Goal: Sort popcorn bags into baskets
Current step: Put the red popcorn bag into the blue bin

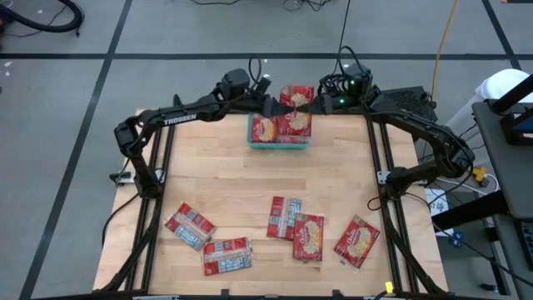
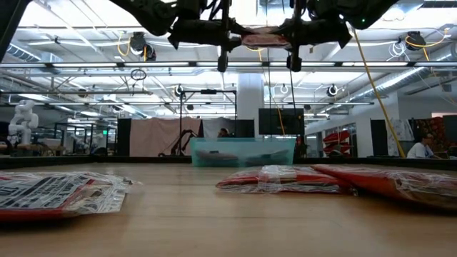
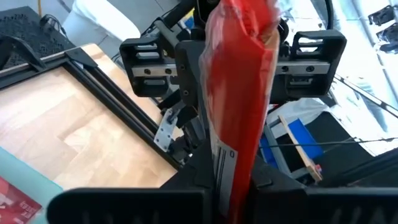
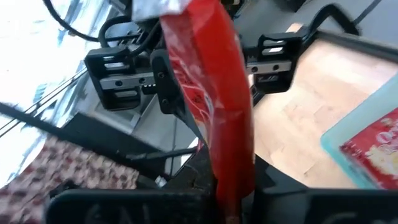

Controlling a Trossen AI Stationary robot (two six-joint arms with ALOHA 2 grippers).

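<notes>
A red popcorn bag (image 1: 297, 96) hangs in the air over the far edge of the teal basket (image 1: 252, 133), stretched between my two grippers. My left gripper (image 1: 276, 103) is shut on the bag's left end and my right gripper (image 1: 320, 101) on its right end; the two face each other. In the low view the bag (image 2: 265, 36) shows high above the basket (image 2: 243, 151). Two more bags (image 1: 279, 127) lie inside the basket. Several bags (image 1: 308, 236) lie flat near the table's front edge. My left gripper pinches the bag's left end (image 3: 231, 177) between its two fingers, coming in level from the table's left. The bag is lifted clear and runs straight ahead to the other gripper. My right gripper pinches the bag's right end (image 4: 233, 180) between its two fingers, level from the table's right. The bag is clear of the basket and spans the gap between the two grippers.
Loose bags lie at the front left (image 1: 190, 225) (image 1: 226, 256), front middle (image 1: 284, 217) and front right (image 1: 357, 242). Bare wood lies between them and the basket. Dark frame rails (image 1: 381, 167) run along the table's sides.
</notes>
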